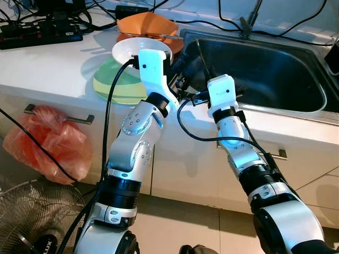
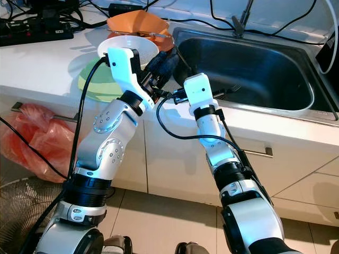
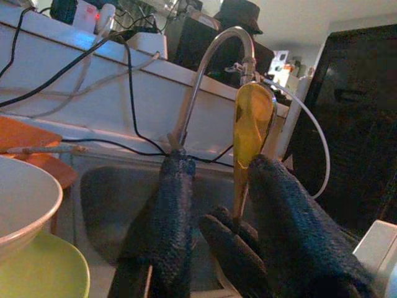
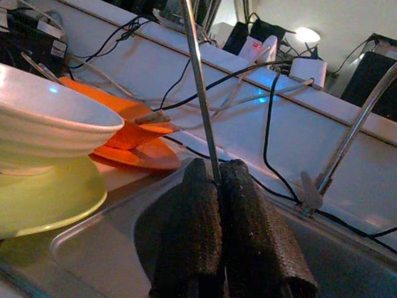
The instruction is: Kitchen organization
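My right gripper (image 4: 217,186) is shut on the thin handle of a metal spoon (image 3: 251,121). It holds the spoon upright over the left end of the steel sink (image 1: 265,71), and the yellowish bowl of the spoon points up. My left gripper (image 3: 239,205) is open, with one finger on each side of the spoon's handle and of the right gripper's fingertips (image 3: 226,239). From above, the spoon's handle (image 1: 204,58) shows as a thin dark line. A white bowl (image 1: 139,52) sits on a green plate (image 1: 114,84) beside the grippers.
Orange plates (image 1: 148,24) lie behind the bowl with a utensil across them. The faucet (image 1: 249,21) rises behind the sink. A power strip (image 1: 37,32) and cables cover the back of the counter. A red plastic bag (image 1: 47,143) hangs on a drawer handle above a floor fan (image 1: 26,217).
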Controlling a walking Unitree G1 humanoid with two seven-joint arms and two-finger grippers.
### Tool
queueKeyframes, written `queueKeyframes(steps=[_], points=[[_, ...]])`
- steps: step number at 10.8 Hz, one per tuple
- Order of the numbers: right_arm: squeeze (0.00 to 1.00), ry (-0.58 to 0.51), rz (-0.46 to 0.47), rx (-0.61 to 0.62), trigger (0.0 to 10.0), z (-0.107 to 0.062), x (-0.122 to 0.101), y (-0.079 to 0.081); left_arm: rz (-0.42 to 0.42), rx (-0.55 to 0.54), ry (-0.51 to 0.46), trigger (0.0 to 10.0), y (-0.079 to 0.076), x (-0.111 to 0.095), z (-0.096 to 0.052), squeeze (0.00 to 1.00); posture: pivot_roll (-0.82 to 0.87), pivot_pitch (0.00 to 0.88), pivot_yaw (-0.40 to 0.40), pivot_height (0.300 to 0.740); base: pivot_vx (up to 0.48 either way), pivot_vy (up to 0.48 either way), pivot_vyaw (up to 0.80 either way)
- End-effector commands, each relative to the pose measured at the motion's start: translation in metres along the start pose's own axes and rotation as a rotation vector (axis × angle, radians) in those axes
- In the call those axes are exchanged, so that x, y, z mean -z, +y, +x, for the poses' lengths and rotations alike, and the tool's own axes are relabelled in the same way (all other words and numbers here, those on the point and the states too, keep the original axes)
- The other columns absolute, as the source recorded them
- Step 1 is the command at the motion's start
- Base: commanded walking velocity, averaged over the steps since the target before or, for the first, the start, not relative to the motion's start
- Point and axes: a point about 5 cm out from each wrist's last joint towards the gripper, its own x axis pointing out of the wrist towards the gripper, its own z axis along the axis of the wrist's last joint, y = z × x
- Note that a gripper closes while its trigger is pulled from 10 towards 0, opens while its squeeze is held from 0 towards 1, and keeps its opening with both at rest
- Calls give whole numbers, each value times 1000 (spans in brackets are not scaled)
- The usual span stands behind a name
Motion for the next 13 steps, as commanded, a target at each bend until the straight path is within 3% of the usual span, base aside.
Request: queueKeyframes(steps=[1,2,3,6,8,9,10,11,13], points=[[0,-8,-2,29,0,3,-1,-9,4,-3,-4,10000,-1,1,0,1000,101,85,-64,740,0,0,0],[0,1,5,51,0,7,-2,-16,16,-18,-13,10000,1,-1,-1,0,102,86,-66,740,0,0,0],[0,-2,-5,69,0,10,-4,-24,9,-47,-36,10000,6,-3,-4,0,105,87,-67,740,0,0,0],[0,3,-6,73,0,10,-3,-26,-28,-147,-160,10000,19,-21,-7,0,103,87,-67,740,0,0,0],[0,28,31,93,0,11,0,-30,120,-211,-116,10000,30,-15,-11,0,106,90,-69,740,0,0,0],[0,31,39,96,0,12,0,-31,139,-218,-102,10000,31,-12,-12,0,106,90,-69,740,0,0,0],[0,43,58,104,8667,14,0,-34,177,-218,-46,10000,32,-1,-17,0,108,92,-71,740,0,0,0],[0,57,85,120,10000,16,1,-38,192,-207,-21,10000,31,4,-19,0,111,93,-72,740,0,0,0],[0,111,182,152,10000,21,5,-46,220,-185,-1,10000,27,9,-22,0,124,93,-74,740,0,0,0]])
